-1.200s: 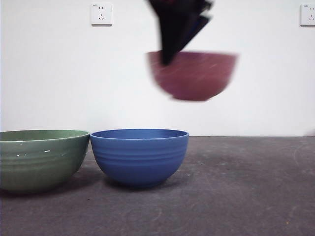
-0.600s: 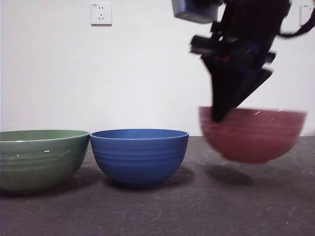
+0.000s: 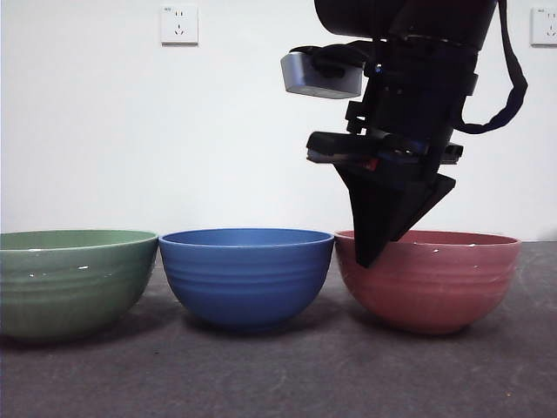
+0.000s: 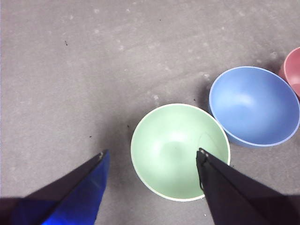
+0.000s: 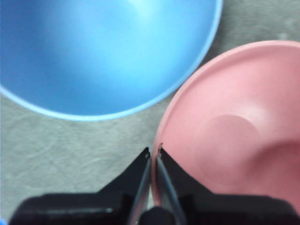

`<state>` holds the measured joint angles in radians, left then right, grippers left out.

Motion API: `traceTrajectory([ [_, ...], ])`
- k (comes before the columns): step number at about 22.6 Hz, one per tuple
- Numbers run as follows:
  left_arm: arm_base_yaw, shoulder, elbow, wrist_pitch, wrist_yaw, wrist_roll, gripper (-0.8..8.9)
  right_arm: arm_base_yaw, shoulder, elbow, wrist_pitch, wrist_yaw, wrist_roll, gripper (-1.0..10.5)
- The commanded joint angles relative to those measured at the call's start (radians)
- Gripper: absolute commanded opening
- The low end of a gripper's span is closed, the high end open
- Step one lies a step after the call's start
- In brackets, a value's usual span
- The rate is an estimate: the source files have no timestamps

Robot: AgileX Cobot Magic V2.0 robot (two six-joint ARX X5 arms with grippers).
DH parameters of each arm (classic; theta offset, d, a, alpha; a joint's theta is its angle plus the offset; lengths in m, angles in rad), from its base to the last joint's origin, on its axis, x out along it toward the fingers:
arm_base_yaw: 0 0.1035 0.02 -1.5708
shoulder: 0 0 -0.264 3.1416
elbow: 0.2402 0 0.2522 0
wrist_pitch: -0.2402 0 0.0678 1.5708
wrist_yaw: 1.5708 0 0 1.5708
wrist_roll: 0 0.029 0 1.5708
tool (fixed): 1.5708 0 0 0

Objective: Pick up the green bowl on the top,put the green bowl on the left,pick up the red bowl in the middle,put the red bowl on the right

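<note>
The red bowl (image 3: 431, 279) stands on the table at the right, close beside the blue bowl (image 3: 246, 274). My right gripper (image 3: 370, 257) comes down from above and is shut on the red bowl's near-left rim; the right wrist view shows its jaws (image 5: 153, 152) pinched on the rim of the red bowl (image 5: 234, 131). The green bowl (image 3: 70, 283) stands at the left, touching the blue bowl. My left gripper (image 4: 151, 152) is open and empty, high above the green bowl (image 4: 180, 150).
The blue bowl (image 4: 255, 105) sits between the other two, also filling the right wrist view (image 5: 103, 51). White wall with two sockets (image 3: 179, 24) behind. Grey table (image 3: 278, 374) runs bare in front of the bowls.
My right gripper carried the red bowl from high above the blue bowl, rightward and down. The bowl now stands on the table to the right of the blue bowl.
</note>
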<state>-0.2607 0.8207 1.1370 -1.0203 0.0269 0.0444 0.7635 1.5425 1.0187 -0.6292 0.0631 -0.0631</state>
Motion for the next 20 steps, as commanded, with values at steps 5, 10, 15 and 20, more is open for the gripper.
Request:
traceTrajectory([
  [5, 0.003, -0.001, -0.005, 0.006, 0.007, 0.011, 3.15, 0.001, -0.034, -0.008, -0.007, -0.029, 0.003, 2.5],
  [10, 0.003, -0.001, -0.005, 0.112, 0.067, 0.011, 3.14, -0.027, -0.316, -0.008, 0.086, 0.056, 0.002, 2.5],
  [15, 0.003, -0.002, -0.005, 0.252, 0.136, 0.012, 0.58, -0.163, -0.611, -0.008, 0.179, 0.071, 0.003, 0.3],
  [20, 0.003, -0.059, -0.097, 0.363, 0.131, 0.008, -0.08, -0.294, -0.829, -0.137, 0.230, 0.074, 0.041, -0.2],
])
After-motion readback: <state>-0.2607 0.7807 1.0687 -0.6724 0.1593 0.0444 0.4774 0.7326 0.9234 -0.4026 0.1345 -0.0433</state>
